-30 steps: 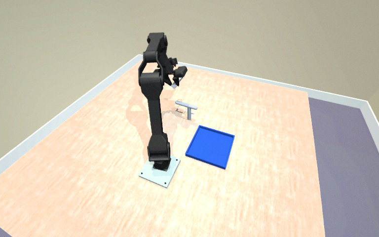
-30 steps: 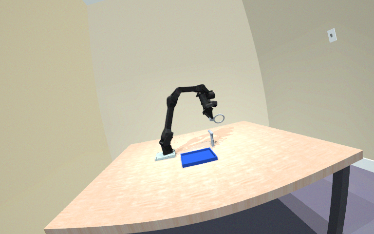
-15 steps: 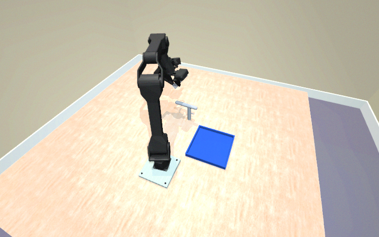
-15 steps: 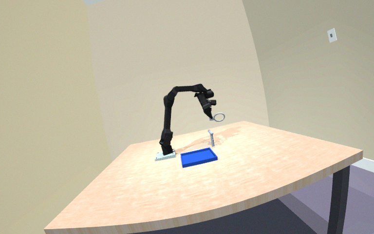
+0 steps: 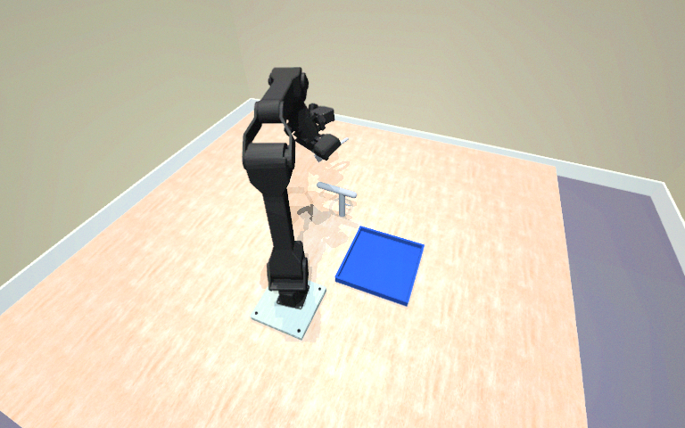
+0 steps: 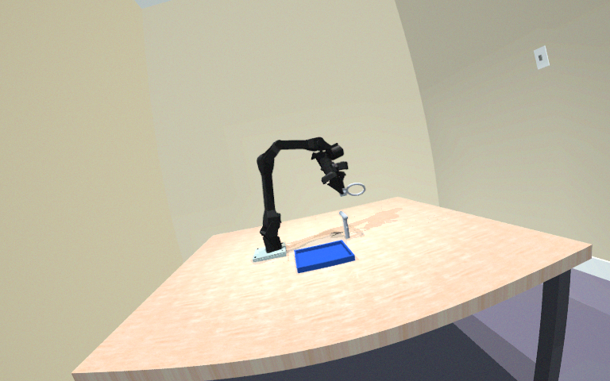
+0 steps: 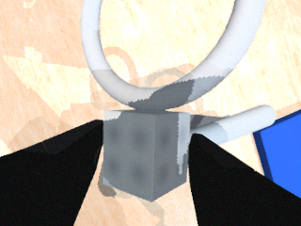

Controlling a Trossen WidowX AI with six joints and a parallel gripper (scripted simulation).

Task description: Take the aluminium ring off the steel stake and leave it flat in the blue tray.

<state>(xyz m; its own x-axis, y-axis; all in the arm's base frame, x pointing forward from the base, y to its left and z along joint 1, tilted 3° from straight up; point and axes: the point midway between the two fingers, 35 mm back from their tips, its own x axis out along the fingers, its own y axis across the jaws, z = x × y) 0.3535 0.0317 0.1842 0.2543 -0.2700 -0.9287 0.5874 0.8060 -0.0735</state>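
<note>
One bare aluminium ring [image 5: 344, 141] [image 6: 364, 189] [image 7: 90, 28], round bar stock, is off the stake and up in the air. Gripper [image 5: 319, 157] [image 6: 342, 192] [image 7: 147, 136] is clamped on its grey, block-shaped welded tab [image 5: 317, 158] [image 6: 342, 193] [image 7: 129, 151]. Wrist view: tab sits between the two black fingers, one on each side, with the ring joined at the tab's far end. Top view hides most of the ring behind the wrist; only a bit shows past it.

Exterior view: ring sticks out from the fingertips on the side away from the arm's base, well above the table. Black six-joint arm [image 5: 278, 217] [image 6: 268, 188] is arched high, forearm about level, gripper angled down. Its foot is on a pale, square base plate [image 5: 298, 325] [image 6: 258, 258] with dark bolt holes at the corners.

Grey steel stake [image 5: 342, 206] [image 6: 346, 228] stands upright on the pale wooden table [image 5: 468, 317] [image 6: 322, 306] [image 7: 42, 75], rounded cross-bar [image 5: 335, 189] [image 6: 343, 215] [image 7: 240, 124] on top. Ring is higher than that bar, apart from it in the exterior view.

Blue, square, low-walled tray [image 5: 381, 265] [image 6: 325, 257] [image 7: 287, 151] lies flat near the stake and beside the base plate, with a gap to each. Ring not in it; placing and release still to do. Light switch or socket plate [image 6: 541, 57] on the wall, can't tell which.
</note>
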